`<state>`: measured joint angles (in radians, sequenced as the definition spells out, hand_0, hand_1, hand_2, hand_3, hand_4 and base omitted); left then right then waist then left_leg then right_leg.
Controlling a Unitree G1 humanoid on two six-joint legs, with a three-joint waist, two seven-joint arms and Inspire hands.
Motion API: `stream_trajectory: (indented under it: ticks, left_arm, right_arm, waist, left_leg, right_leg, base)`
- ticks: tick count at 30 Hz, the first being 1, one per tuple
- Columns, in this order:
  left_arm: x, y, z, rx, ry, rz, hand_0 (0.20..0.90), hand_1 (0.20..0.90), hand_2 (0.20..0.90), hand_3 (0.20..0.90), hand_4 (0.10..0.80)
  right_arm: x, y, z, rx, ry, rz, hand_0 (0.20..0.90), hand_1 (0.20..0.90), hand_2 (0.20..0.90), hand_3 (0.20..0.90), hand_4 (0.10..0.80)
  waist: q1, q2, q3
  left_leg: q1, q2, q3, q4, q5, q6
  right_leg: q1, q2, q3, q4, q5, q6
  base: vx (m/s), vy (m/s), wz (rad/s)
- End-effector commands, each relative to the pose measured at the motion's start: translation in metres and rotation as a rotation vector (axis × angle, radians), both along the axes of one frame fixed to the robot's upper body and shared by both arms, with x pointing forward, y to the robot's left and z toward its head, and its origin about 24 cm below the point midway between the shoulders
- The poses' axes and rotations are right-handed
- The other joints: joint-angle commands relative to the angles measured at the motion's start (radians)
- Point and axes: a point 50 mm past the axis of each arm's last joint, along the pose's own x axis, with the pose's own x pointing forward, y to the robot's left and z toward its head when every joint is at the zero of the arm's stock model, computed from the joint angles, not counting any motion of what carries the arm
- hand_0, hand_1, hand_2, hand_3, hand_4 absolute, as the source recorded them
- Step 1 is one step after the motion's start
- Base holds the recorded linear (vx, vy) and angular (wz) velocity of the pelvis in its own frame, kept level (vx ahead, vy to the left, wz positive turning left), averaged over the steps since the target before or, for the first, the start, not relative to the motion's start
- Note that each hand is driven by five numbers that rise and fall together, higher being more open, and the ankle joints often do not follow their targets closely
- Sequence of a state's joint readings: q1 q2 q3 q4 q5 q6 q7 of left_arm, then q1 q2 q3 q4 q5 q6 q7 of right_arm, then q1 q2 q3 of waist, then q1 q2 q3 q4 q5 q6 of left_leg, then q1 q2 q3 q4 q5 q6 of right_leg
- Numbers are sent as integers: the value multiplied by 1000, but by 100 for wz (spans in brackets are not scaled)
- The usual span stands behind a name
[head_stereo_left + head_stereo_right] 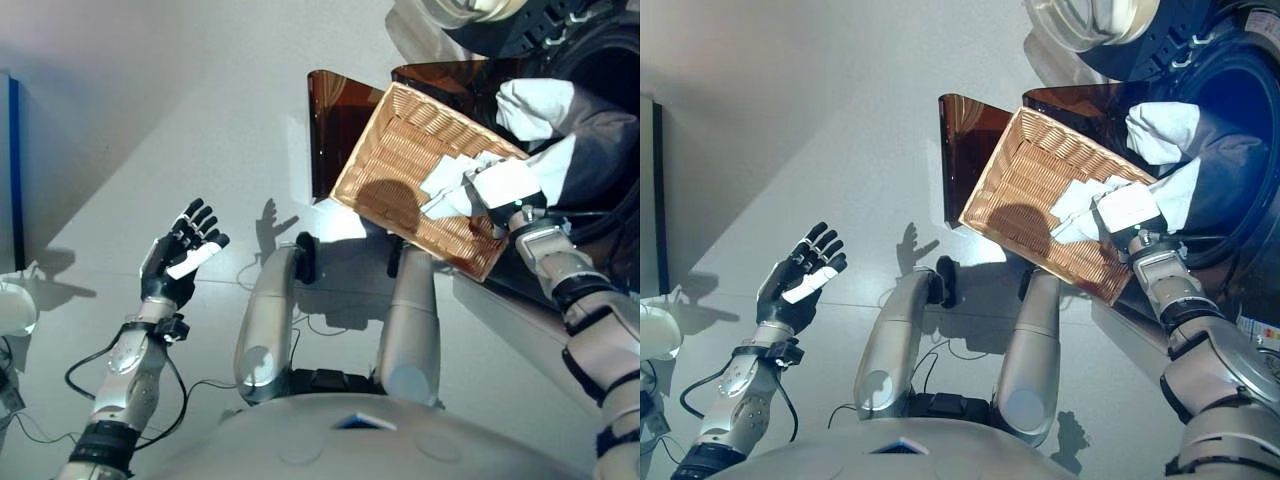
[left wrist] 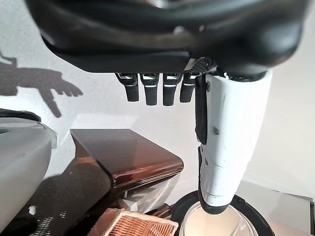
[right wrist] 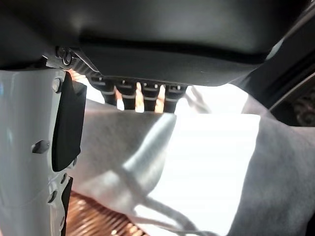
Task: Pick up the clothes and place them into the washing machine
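at the far left our left hand [image 1: 180, 255] hangs in the air over the floor [image 1: 150, 120], fingers spread and relaxed, holding nothing; we judge it is kept out wide so it stays clear of the work. moving right, a brown stand [image 1: 335, 130] rises from the floor, and the basket [image 1: 400, 160] sits tilted on it, its open side turned up toward us, probably so the clothes are easy to reach. at the basket's right rim our right hand [image 1: 500, 185] is open at the garment [image 1: 560, 135], a white and grey piece; in the right wrist view the fingers are spread at the cloth and the thumb stands apart from them. the garment stretches from the basket's edge across into the dark mouth of the washer [image 1: 1240, 90], so part of it is already at the drum while a tail trails in the basket. we take this as mid-transfer: the hand is open so the cloth can be gripped and carried deeper before letting go.
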<state>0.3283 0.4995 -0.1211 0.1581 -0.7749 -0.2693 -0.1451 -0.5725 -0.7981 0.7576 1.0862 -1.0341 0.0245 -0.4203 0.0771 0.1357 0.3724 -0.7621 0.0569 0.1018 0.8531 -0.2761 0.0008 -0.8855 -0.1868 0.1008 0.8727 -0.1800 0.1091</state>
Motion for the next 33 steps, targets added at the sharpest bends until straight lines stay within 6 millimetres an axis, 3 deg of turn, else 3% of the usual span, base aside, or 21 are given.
stream_trajectory:
  ticks: [1,11,12,13,14,27,33]
  left_arm:
    - [-1,21,29,97,-141,33,900,900,900,900,800]
    - [-2,21,29,92,-144,35,900,900,900,900,800]
    - [-2,21,30,95,-143,37,900,900,900,900,800]
    - [-2,21,30,96,-143,34,900,900,900,900,800]
    - [-1,21,30,98,-143,32,900,900,900,900,800]
    - [-3,25,31,117,-134,42,900,900,900,900,800]
    - [-6,28,28,123,-125,75,900,900,900,900,800]
  right_arm:
    - [5,-11,16,-95,-82,-18,900,900,900,900,800]
    - [4,-13,13,-88,-77,-58,900,900,900,900,800]
    - [4,-14,13,-86,-78,-62,842,842,842,842,759]
    - [4,-13,14,-78,-81,-63,606,606,606,606,590]
    - [5,-13,14,-75,-82,-64,216,216,216,216,312]
    - [6,-11,14,-48,-107,-70,200,200,200,200,300]
    - [9,-6,17,125,-216,-116,200,200,200,200,300]
  waist:
    - [11,16,-41]
    - [15,18,-41]
    - [15,17,-41]
    - [15,16,-41]
    - [16,16,-41]
    - [14,6,-49]
    - [12,0,-53]
  left_leg:
    - [-54,1,22,14,17,-23]
    - [-118,13,19,127,-25,-22]
    - [-119,15,19,131,-28,-23]
    - [-120,16,20,133,-29,-23]
    - [-122,16,19,135,-30,-23]
    - [-127,17,20,125,-23,-20]
    - [-112,16,25,90,-6,-19]
  right_leg:
    - [-17,22,-36,78,-78,-67]
    - [-69,16,-34,182,-123,-75]
    - [-69,15,-35,187,-126,-76]
    - [-68,14,-35,188,-128,-77]
    - [-68,14,-36,188,-128,-77]
    - [-77,17,-35,179,-119,-79]
    - [-71,20,-37,150,-98,-77]
  base:
    - [0,0,0]
    - [-15,-4,2]
    - [0,0,0]
    - [0,0,0]
    - [0,0,0]
    - [-5,-1,4]
    - [-1,2,-13]
